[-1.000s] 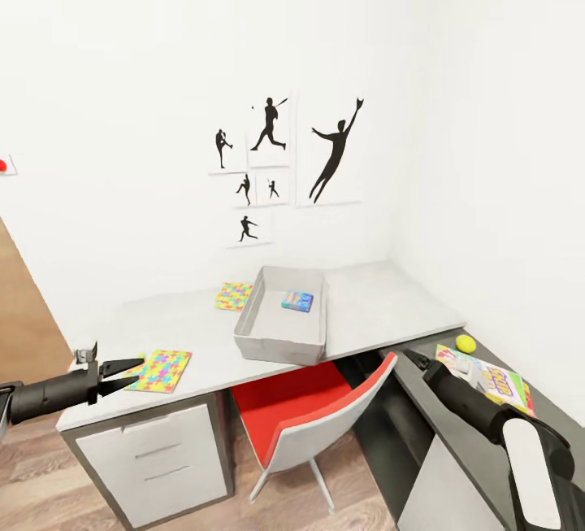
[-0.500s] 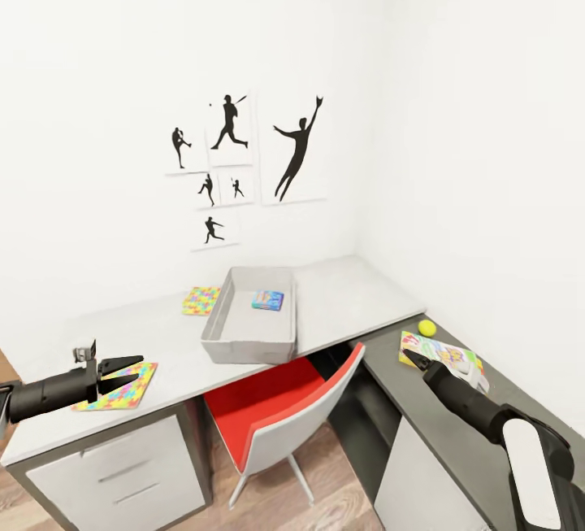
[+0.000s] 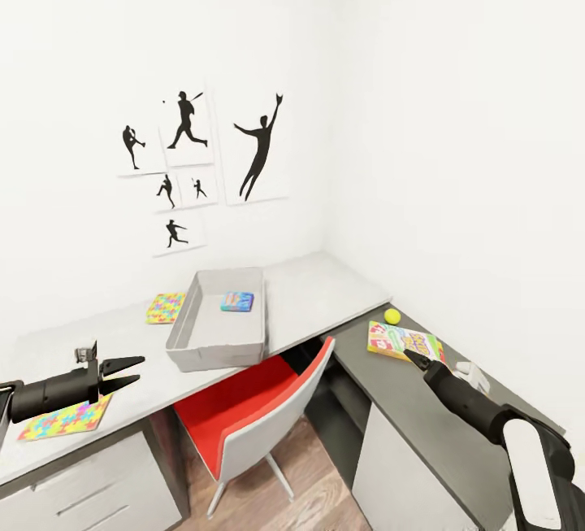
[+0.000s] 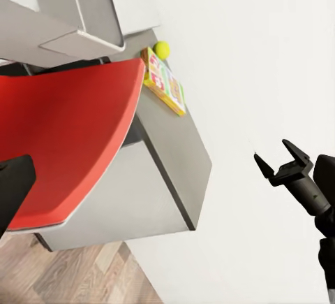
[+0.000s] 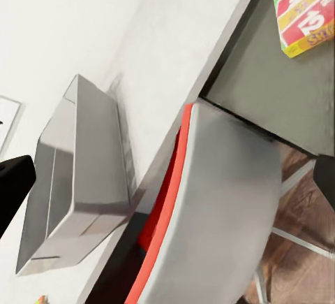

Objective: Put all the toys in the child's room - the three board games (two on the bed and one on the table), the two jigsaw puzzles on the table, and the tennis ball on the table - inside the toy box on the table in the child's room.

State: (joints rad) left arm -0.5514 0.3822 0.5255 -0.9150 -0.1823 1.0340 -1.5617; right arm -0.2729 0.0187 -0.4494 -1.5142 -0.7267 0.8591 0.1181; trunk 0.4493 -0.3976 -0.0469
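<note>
Table: game near right claw (open).

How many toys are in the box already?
One small blue game already lies in the grey box. Both grippers, left and right, are open and hold nothing. Still out: two puzzles on the pale desk, plus the ball and a colourful game box on the darker side surface.

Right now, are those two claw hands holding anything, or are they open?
Left gripper: open, holding nothing.
Right gripper: open, holding nothing.
</note>
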